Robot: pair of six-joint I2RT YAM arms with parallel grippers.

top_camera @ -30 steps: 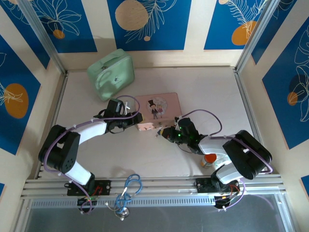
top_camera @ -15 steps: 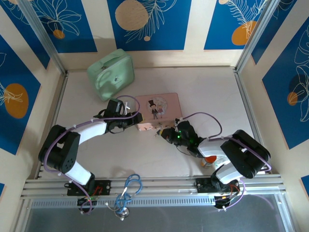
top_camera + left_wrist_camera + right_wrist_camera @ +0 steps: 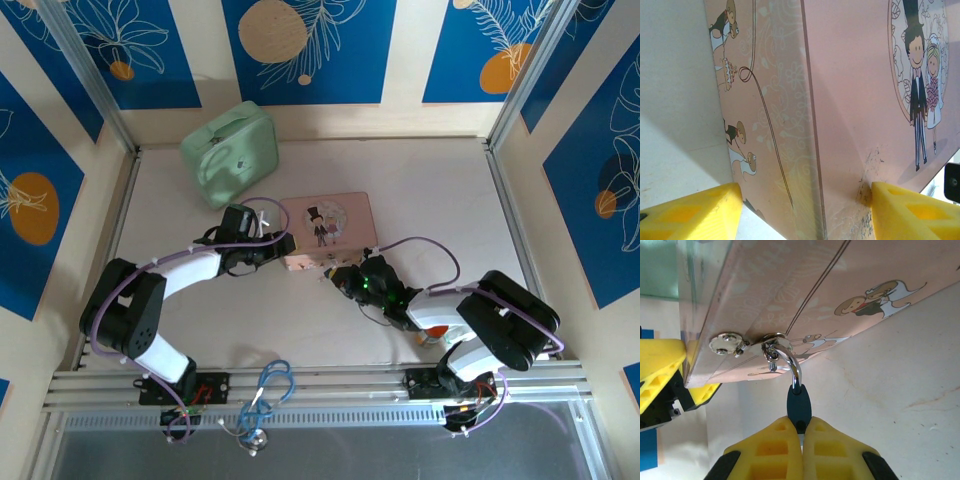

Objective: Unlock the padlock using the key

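A pink tin point(image 3: 328, 228) with a cartoon bride and groom on its lid lies near the middle of the counter point(image 3: 430, 195). The padlock point(image 3: 799, 405) hangs from the tin's near side. Its silver shackle point(image 3: 788, 359) is hooked through a small ring on the metal hasp point(image 3: 729, 343) at the tin's lid seam, and its dark blue body points away from the tin.

The right tool point(image 3: 342, 277) sits just near of the tin's near edge. Its yellow fingers point(image 3: 767, 452) are pressed together, pinching the lower end of the padlock's blue body. A sliver of silver metal shows between the fingertips, but I cannot tell whether it is the key.

The left tool point(image 3: 284, 252) is at the tin's left near corner. Its yellow fingers point(image 3: 690, 216) stand wide apart, one against the lid and the other close against the decorated side wall, with the corner loosely between them.

A mint green case point(image 3: 232, 150) rests close to the tin, at the far left of the counter. A small orange and white thing point(image 3: 433, 335) lies partly hidden under the right arm, and a blue looped cord point(image 3: 268, 388) lies by the near rail.
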